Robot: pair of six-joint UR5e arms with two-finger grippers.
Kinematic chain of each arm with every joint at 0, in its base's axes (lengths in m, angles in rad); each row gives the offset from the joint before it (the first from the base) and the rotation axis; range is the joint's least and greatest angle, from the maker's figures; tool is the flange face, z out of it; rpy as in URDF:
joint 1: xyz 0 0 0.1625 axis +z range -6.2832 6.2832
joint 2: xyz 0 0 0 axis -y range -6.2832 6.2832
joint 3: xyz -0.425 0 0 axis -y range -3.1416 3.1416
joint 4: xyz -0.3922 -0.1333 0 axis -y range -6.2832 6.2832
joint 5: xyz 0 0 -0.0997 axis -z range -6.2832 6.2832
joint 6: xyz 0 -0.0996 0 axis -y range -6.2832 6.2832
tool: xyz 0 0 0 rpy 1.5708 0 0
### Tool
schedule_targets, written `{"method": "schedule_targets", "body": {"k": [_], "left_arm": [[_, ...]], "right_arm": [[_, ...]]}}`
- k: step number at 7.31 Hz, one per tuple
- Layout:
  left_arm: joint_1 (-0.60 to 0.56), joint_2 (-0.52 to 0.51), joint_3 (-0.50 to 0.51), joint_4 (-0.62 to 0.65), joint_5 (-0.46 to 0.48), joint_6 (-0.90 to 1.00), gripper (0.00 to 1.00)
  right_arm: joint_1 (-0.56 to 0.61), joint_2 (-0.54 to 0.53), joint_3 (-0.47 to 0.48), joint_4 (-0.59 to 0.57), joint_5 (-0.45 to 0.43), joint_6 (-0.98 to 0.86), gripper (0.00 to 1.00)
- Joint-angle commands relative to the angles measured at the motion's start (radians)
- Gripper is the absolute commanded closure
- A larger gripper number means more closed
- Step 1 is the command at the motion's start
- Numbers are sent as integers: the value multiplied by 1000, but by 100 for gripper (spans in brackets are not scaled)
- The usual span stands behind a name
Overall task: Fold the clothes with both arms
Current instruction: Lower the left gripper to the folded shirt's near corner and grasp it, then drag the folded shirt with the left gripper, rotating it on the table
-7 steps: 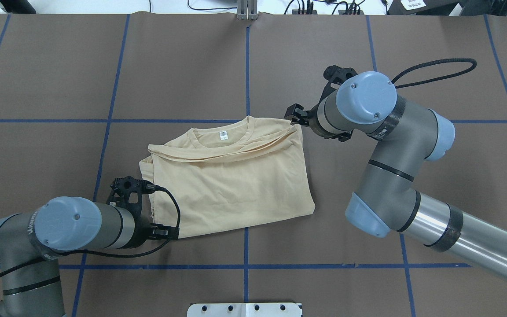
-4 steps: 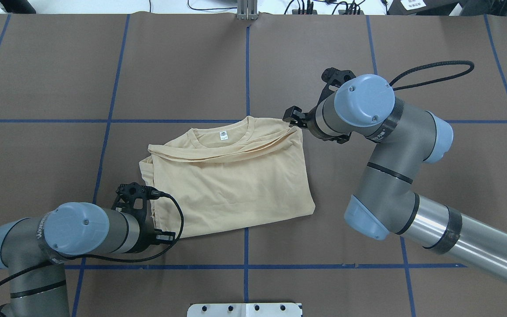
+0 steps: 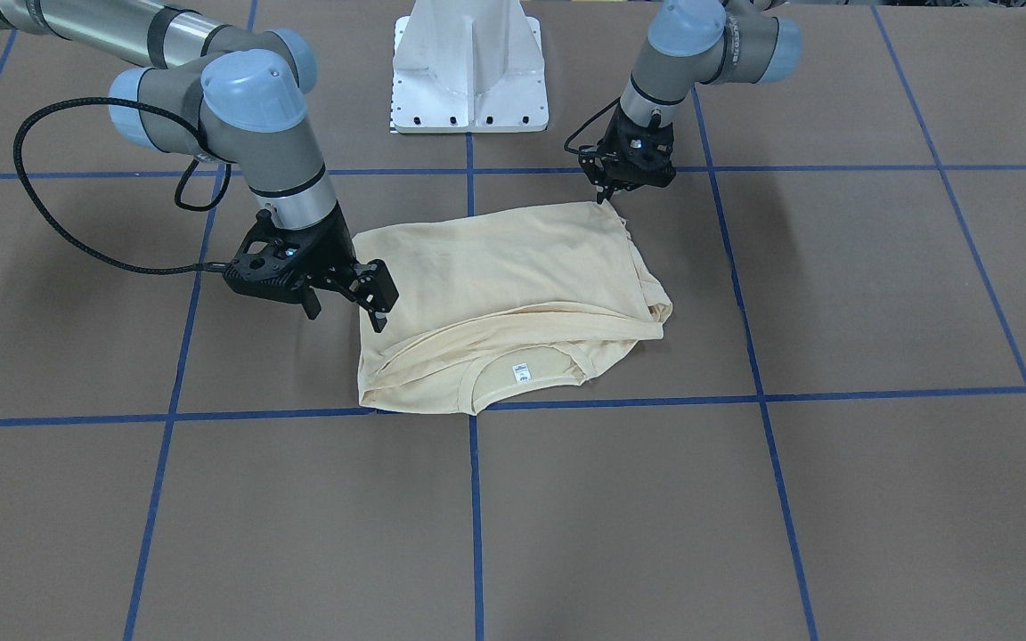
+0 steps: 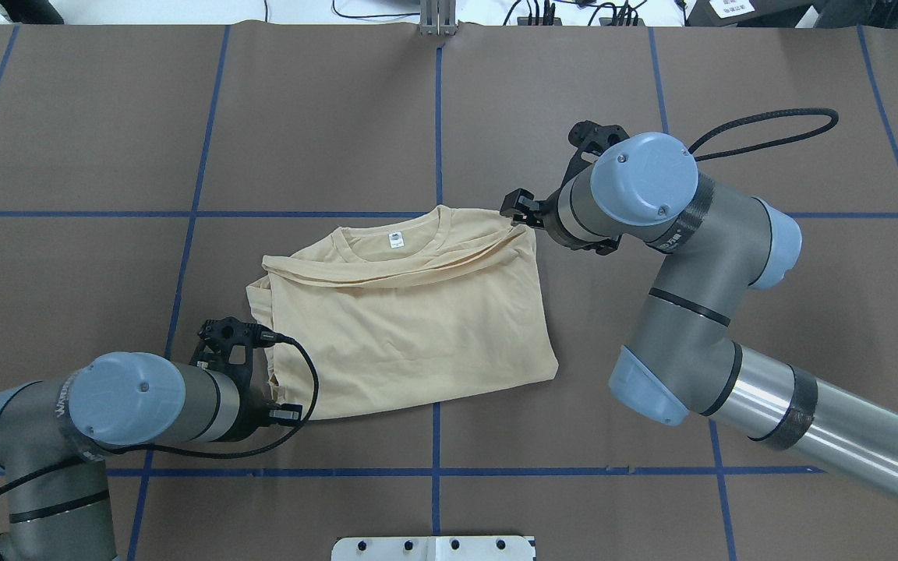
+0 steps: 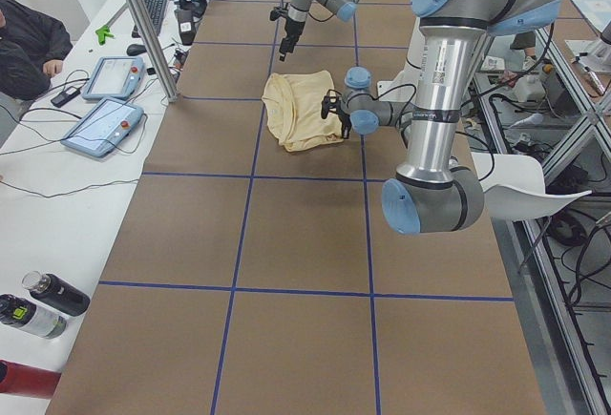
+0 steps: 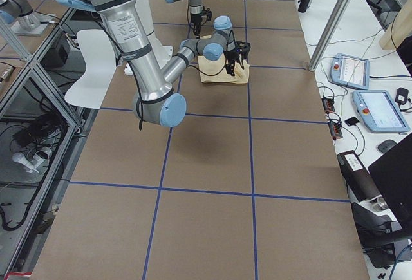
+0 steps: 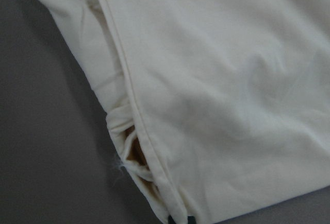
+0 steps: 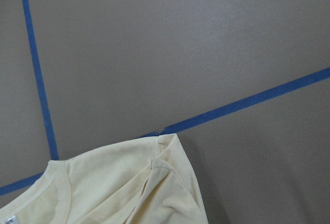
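Note:
The cream T-shirt (image 4: 410,327) lies folded into a rough rectangle at the table's middle, neck label (image 4: 395,240) up on the far side. The print is hidden. My left gripper (image 4: 284,405) is down at the shirt's near-left corner. In the left wrist view a dark fingertip (image 7: 178,219) sits against the bunched hem (image 7: 129,157), and the jaws look shut on it. My right gripper (image 3: 344,307) hangs open beside the shirt (image 3: 504,276), just off its far-right shoulder corner (image 8: 165,144). It holds nothing.
Blue tape lines (image 4: 436,140) grid the brown table. The white pedestal base (image 3: 468,62) stands at the robot's edge. A black cable loop (image 4: 768,128) arches off the right arm. Tablets (image 5: 105,119), bottles (image 5: 43,305) and a seated person (image 5: 24,43) are along the far side bench.
My left arm dipped toward the near edge and came back slightly at the shirt's near-left corner. The right gripper stayed by the shoulder corner. The shirt has stayed put.

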Motion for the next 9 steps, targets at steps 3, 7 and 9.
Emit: {"method": "schedule_targets", "body": {"k": [3, 7, 9], "left_arm": [[-244, -1, 110, 14, 2, 290, 100], [-539, -521, 792, -46, -1, 651, 100], [-601, -651, 952, -55, -9, 802, 100]], "right_arm": [[-5, 5, -1, 0, 0, 2, 0], [-8, 12, 1, 0, 0, 0, 0], [-8, 9, 2, 0, 0, 0, 0]]}}
